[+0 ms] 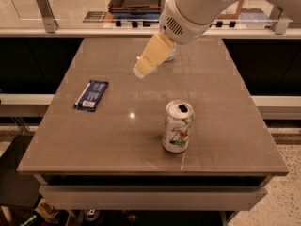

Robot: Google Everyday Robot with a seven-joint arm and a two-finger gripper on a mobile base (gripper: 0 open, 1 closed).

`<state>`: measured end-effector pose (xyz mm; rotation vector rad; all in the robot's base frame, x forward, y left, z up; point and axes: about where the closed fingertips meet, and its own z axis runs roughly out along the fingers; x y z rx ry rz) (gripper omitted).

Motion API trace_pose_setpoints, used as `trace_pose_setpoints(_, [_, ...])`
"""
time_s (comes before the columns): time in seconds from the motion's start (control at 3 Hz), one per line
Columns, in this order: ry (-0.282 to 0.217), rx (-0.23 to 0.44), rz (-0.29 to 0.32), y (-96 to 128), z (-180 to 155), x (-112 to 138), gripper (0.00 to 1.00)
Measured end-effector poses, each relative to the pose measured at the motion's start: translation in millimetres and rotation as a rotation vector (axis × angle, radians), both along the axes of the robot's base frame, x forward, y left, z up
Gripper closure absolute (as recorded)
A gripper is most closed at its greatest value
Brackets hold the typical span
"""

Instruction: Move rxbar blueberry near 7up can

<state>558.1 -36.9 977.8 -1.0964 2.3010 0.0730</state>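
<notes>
Jaws hover empty over the table [225, 126], upper centre; open or shut, can't tell. At left lies the rxbar [91, 95], well apart from the can [178, 126] at lower centre.

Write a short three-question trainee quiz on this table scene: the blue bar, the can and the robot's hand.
1. True or false: the rxbar blueberry touches the 7up can.
2. Where is the hand? A) above the table's far half, touching neither item; B) closed around the can; C) pressing on the bar.
3. Fill in: the can stands ____ on the table.
Key: 1 false, the bar lies well apart, near the table's left edge in the camera view. 2 A. 3 upright.
</notes>
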Motion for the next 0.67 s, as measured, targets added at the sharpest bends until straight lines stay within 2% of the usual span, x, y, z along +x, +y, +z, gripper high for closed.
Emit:
trace_pose_setpoints(0.33, [0.081, 0.059, -0.111, 22, -10, 1, 0.0])
trace_pose_setpoints(0.67, [0.165, 0.084, -0.225, 36, -21, -1, 0.0])
